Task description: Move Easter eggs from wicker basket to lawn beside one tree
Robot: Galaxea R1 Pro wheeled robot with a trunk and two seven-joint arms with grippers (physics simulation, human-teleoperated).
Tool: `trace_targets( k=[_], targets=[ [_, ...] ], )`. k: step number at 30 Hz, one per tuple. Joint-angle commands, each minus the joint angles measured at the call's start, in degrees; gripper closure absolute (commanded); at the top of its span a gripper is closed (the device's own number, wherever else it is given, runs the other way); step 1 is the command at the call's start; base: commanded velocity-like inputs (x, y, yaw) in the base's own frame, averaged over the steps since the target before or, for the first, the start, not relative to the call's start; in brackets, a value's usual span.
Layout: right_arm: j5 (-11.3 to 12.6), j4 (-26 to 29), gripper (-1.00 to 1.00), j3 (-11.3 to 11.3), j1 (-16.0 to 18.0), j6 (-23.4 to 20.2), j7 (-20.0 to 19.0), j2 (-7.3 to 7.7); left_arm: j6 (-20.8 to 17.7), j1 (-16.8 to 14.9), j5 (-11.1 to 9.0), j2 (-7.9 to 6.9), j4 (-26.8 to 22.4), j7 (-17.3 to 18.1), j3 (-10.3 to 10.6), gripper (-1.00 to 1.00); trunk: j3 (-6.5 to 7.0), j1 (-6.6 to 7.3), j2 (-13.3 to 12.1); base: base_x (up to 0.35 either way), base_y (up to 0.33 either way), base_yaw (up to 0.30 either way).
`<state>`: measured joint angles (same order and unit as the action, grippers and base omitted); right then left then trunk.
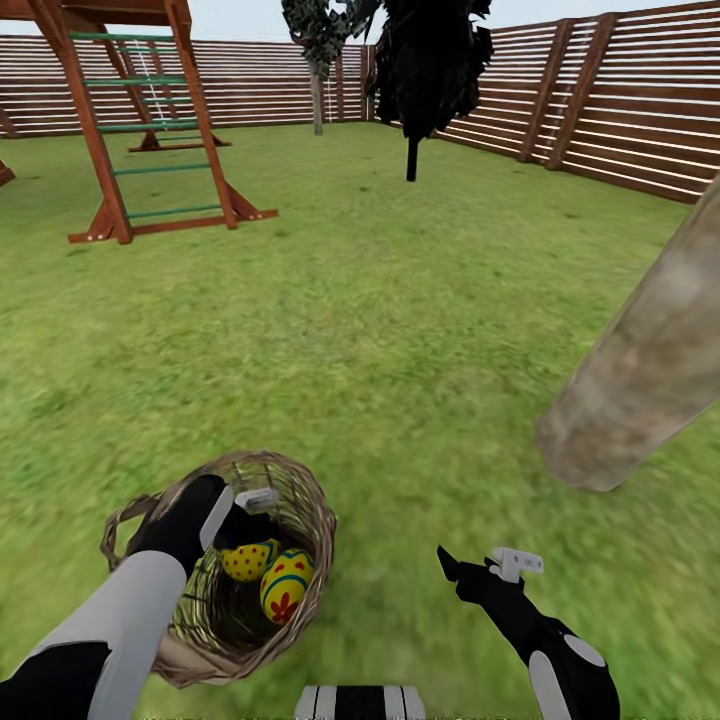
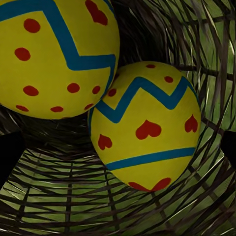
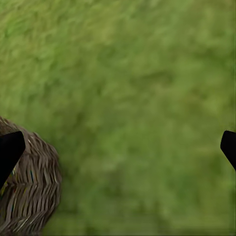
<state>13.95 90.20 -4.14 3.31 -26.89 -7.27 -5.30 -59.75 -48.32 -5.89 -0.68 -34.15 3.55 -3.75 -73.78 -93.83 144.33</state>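
The wicker basket (image 1: 312, 500) stands on the lawn (image 1: 400, 330) close in front of me at the lower left. Two yellow Easter eggs lie in it, a dotted one (image 1: 247, 560) and one with a red flower mark (image 1: 287, 585). My left gripper (image 1: 243, 512) reaches down into the basket, open, just above the eggs. The left wrist view has the dotted egg (image 2: 54, 59) and the heart-marked egg (image 2: 147, 128) close up between the spread fingertips (image 2: 10, 155), against the basket's weave (image 2: 98, 204). My right gripper (image 1: 482, 566) hangs open over grass beside the basket (image 3: 29, 196). The tree's thick beige trunk (image 1: 640, 370) leans at the right.
A wooden playset (image 1: 150, 130) stands at the far left. A thin-trunked dark tree (image 1: 425, 70) and a slim grey-green tree (image 1: 318, 60) stand near the brown slatted fence (image 1: 600, 90). Open grass stretches between the basket and the beige trunk.
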Motion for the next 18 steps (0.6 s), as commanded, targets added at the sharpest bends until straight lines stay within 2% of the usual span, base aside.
trace_targets(
  k=[1,13,18],
  targets=[
    [0.2,0.06,-1.0,-0.17,0.03,-0.36,-0.29,-0.06,-0.25,-0.02,-0.25,0.0,-0.04,-0.01,-0.12,-1.0,-0.27,-0.01,0.03,0.0,0.0,0.0],
    [0.2,0.0,-1.0,-0.21,0.03,-0.36,-0.29,-0.06,-0.25,0.05,-0.27,-0.02,-0.05,0.19,-0.12,-1.0,-0.27,-0.01,0.03,0.0,0.0,0.0],
    [0.2,-0.02,-1.0,-0.24,0.03,-0.36,-0.29,-0.06,-0.25,0.06,-0.23,-0.02,-0.14,2.05,-0.06,-1.0,-0.27,-0.01,0.03,0.0,0.0,0.0]
  ],
)
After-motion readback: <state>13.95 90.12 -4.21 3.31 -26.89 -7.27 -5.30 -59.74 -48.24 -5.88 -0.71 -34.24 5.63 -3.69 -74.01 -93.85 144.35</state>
